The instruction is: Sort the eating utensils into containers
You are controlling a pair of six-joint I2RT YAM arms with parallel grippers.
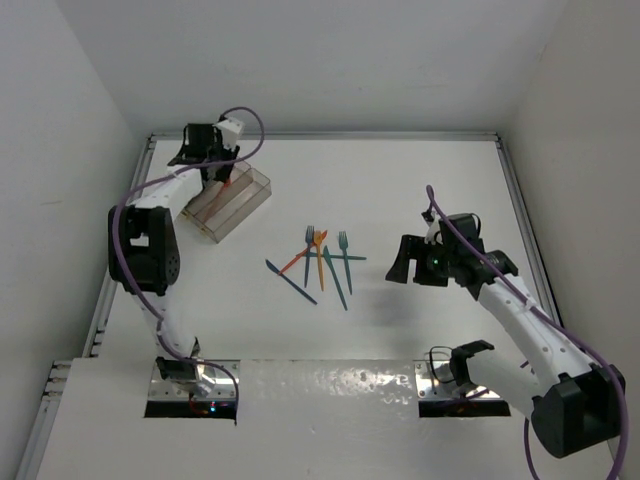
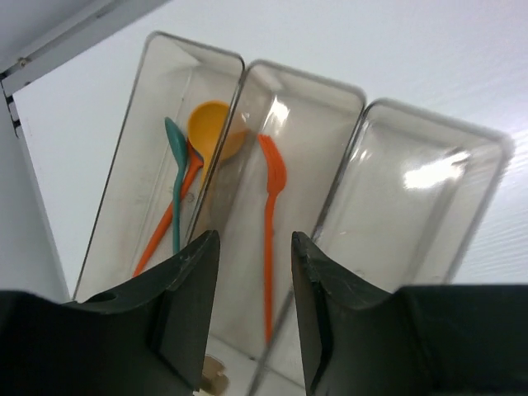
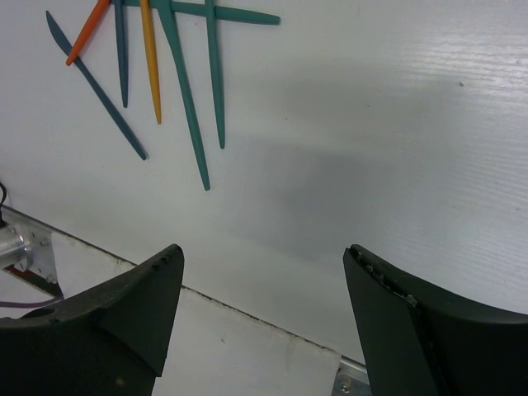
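Note:
The clear three-compartment tray (image 1: 228, 203) stands at the back left. My left gripper (image 1: 213, 172) hovers over it, open and empty. In the left wrist view its jaws (image 2: 254, 247) stand apart above the tray (image 2: 412, 206). The left compartment holds a yellow-orange spoon (image 2: 210, 128), a teal spoon (image 2: 175, 177) and an orange utensil (image 2: 165, 227). The middle one holds an orange utensil (image 2: 270, 239). The right one is bare. Several loose utensils (image 1: 320, 262) lie mid-table, among them a dark blue knife (image 1: 290, 281). My right gripper (image 1: 405, 262) is open and empty to their right. The right wrist view (image 3: 262, 260) shows the handles (image 3: 186, 99) ahead of it to the left.
White walls close in the table on the left, back and right. A metal rail (image 1: 110, 280) runs along the left edge. The arm bases (image 1: 190, 385) sit at the near edge, with the table's front lip (image 3: 247, 318) between them.

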